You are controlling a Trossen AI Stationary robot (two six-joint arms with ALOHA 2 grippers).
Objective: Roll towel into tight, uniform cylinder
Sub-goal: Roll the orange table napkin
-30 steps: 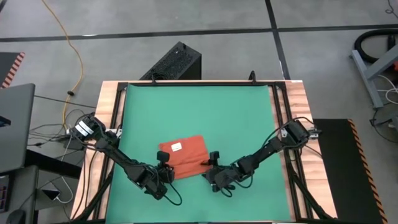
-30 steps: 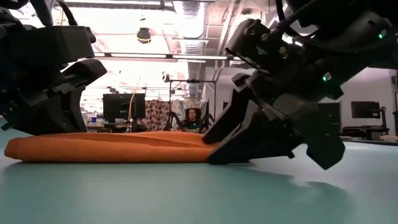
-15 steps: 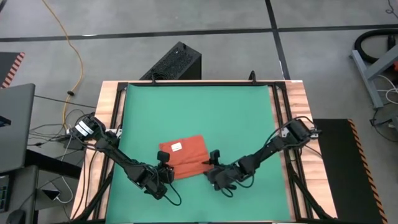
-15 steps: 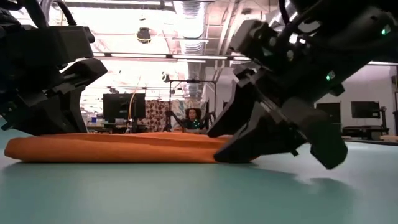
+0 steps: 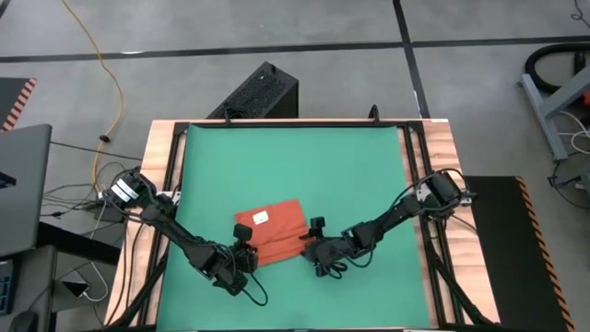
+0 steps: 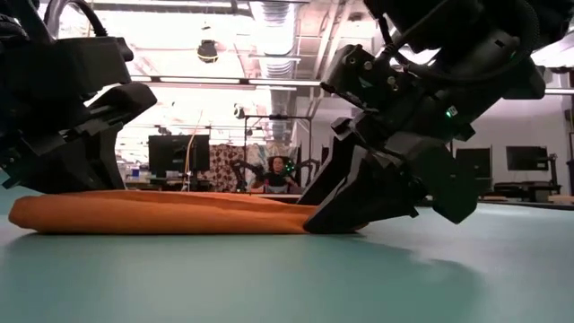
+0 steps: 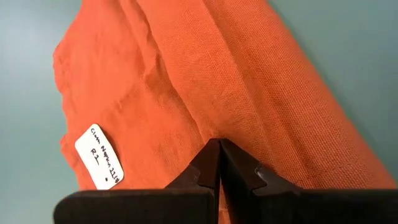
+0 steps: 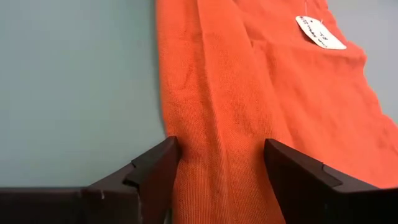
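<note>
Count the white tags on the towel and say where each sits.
1. A single white tag lies on top of the towel, near its far edge, toward the left gripper's side. Others could be hidden in the folds.

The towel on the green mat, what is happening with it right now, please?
Two robot arms are working on the orange-red towel, which lies on the green mat with a rolled edge along its near side. The left gripper is shut on that edge at one end. The right gripper is open at the other end, its fingers standing on either side of the roll. The white tag faces up. Most of the towel is flat, so the rolling has only begun.
</note>
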